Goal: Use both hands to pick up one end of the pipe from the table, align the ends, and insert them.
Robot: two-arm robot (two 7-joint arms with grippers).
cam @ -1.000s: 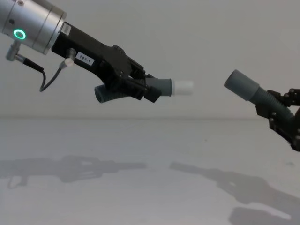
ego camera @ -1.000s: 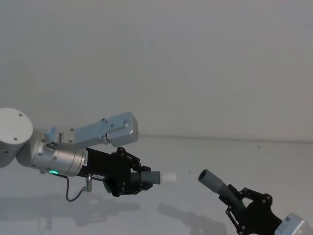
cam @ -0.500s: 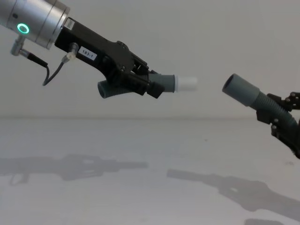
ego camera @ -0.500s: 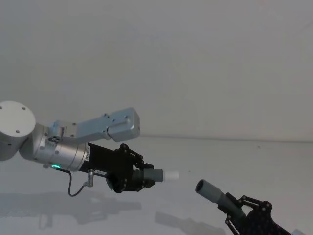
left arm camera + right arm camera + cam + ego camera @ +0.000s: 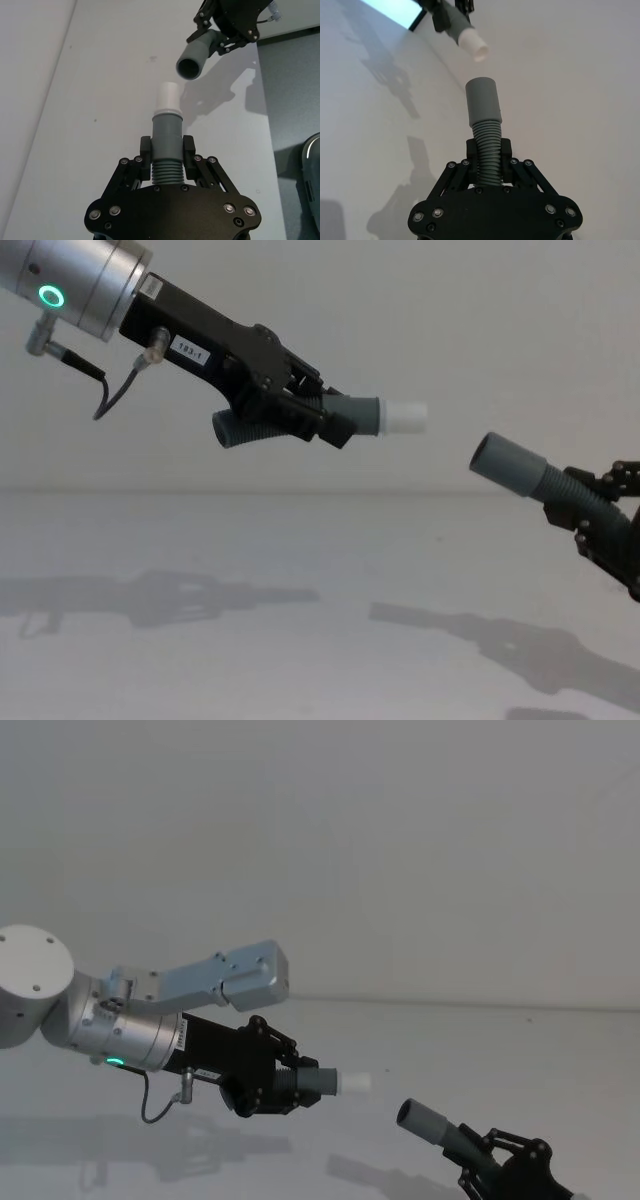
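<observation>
Both pipe pieces are held in the air above the white table (image 5: 300, 570). My left gripper (image 5: 335, 425) is shut on the smooth grey cuff of one piece (image 5: 362, 417), whose narrow white tip (image 5: 405, 417) points right. My right gripper (image 5: 590, 520) is shut on the other ribbed piece, and its wide grey socket cuff (image 5: 510, 465) points up and left toward that tip. The socket mouth sits a little lower than the tip, and a small gap separates the ends. The left wrist view has the white tip (image 5: 167, 95) just short of the socket (image 5: 192, 57). The right wrist view has the socket (image 5: 483, 100) below the tip (image 5: 474, 45).
Shadows of both arms lie on the table (image 5: 500, 1040). A plain pale wall stands behind it. A thin cable (image 5: 120, 390) hangs under the left wrist. Beyond the table's edge in the left wrist view lie dark floor (image 5: 295, 90) and a rounded grey object (image 5: 312, 165).
My left gripper has carried the white tip slightly right and up. The right gripper has sunk and tilted, moving the socket left and down. The gap between the ends has narrowed.
</observation>
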